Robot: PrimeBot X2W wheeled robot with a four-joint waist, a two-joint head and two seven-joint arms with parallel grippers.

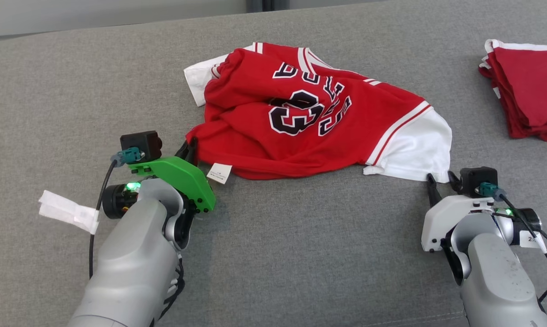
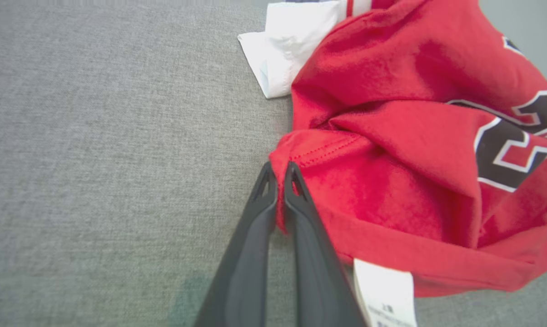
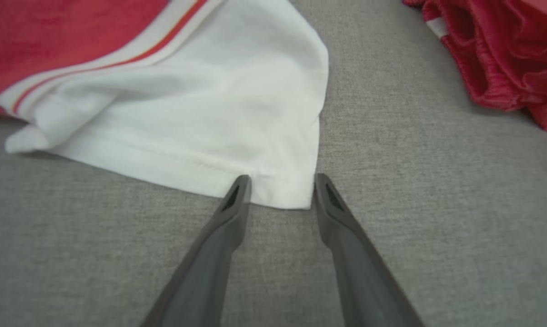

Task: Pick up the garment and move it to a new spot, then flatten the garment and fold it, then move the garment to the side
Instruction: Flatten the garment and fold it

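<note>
The garment [image 1: 300,131] is a red jersey with white sleeves and black numbers, lying crumpled on the grey cloth surface [image 1: 300,254]. My left gripper [image 1: 189,152] is at its near left corner. In the left wrist view the left gripper [image 2: 280,181] is shut on the garment [image 2: 391,159], with a fold of red hem pinched between the fingers. My right gripper [image 1: 440,178] is at the near right sleeve. In the right wrist view the right gripper [image 3: 280,190] stands open, its fingers either side of the corner of the garment's white sleeve [image 3: 201,113].
A stack of folded red clothes [image 1: 528,91] lies at the far right, also seen as the red stack [image 3: 505,54] in the right wrist view. A white care label [image 1: 219,173] hangs off the jersey's near hem. A white paper strip [image 1: 67,211] sticks out beside my left arm.
</note>
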